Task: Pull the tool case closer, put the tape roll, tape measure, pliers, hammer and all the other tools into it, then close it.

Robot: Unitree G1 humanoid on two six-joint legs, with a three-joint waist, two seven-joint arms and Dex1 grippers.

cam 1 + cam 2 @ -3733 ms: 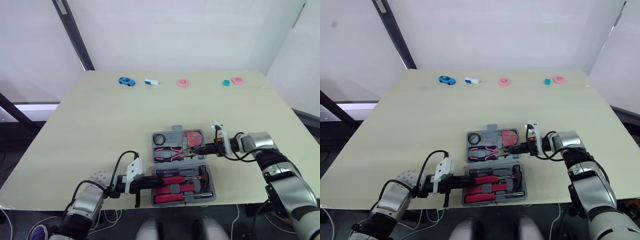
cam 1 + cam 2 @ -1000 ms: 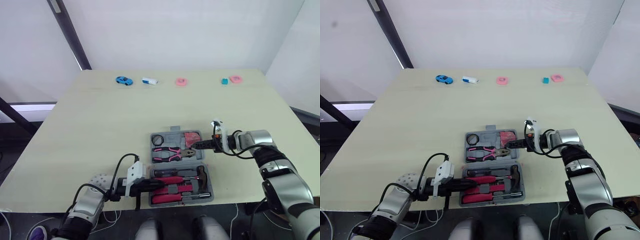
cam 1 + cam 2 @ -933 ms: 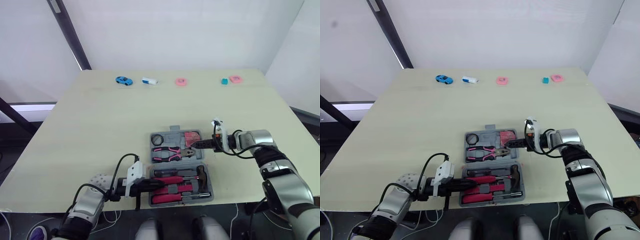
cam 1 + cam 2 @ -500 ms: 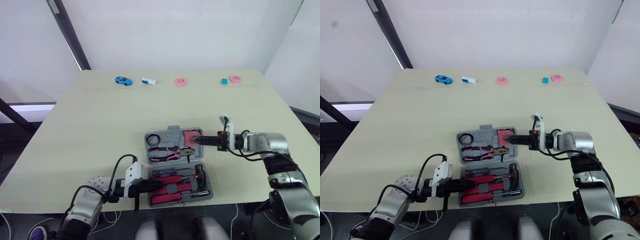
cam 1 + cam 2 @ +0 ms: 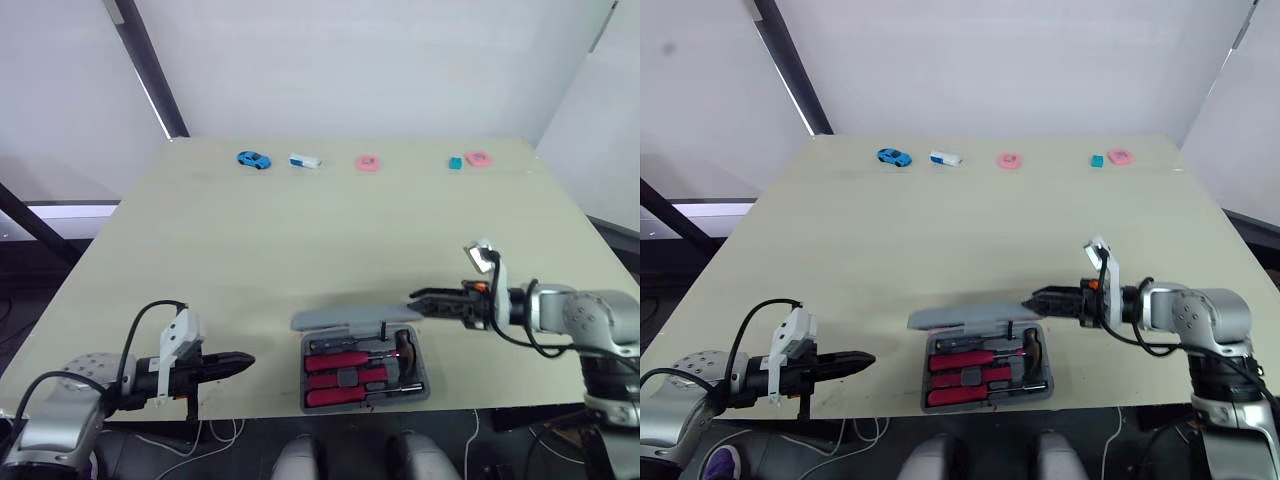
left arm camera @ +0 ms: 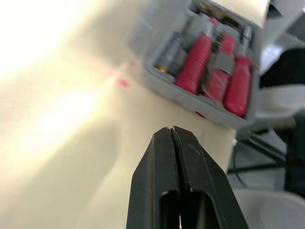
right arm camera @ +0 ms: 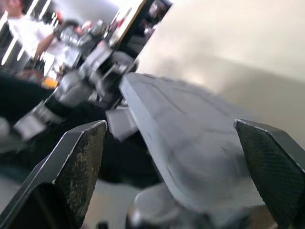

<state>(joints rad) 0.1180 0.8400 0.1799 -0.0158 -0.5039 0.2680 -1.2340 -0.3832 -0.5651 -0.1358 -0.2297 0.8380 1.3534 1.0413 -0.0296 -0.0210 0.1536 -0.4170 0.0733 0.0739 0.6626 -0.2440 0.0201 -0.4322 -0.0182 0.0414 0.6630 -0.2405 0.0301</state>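
The grey tool case sits at the table's near edge. Its lid (image 5: pixel 352 315) hangs half raised, tilted over the lower tray (image 5: pixel 365 370). That tray holds red-handled tools (image 6: pixel 202 71) and the hammer (image 5: pixel 405 344). Whatever is on the lid's inner side is hidden. My right gripper (image 5: pixel 417 298) is open at the lid's right end, and the lid (image 7: pixel 181 143) lies between its widely spread fingers (image 7: pixel 78 162). My left gripper (image 5: pixel 240 362) is shut on nothing, low over the table well left of the case.
Along the far edge lie a blue toy car (image 5: pixel 253 160), a white and blue piece (image 5: pixel 304 161), a pink ring (image 5: pixel 367 162), a teal block (image 5: pixel 455 162) and another pink piece (image 5: pixel 477 158). The tray nearly reaches the table's near edge.
The lid has swung up from lying flat to hanging over the tray. My left gripper has pulled back leftward off the tray. My right gripper followed the lid toward the near side.
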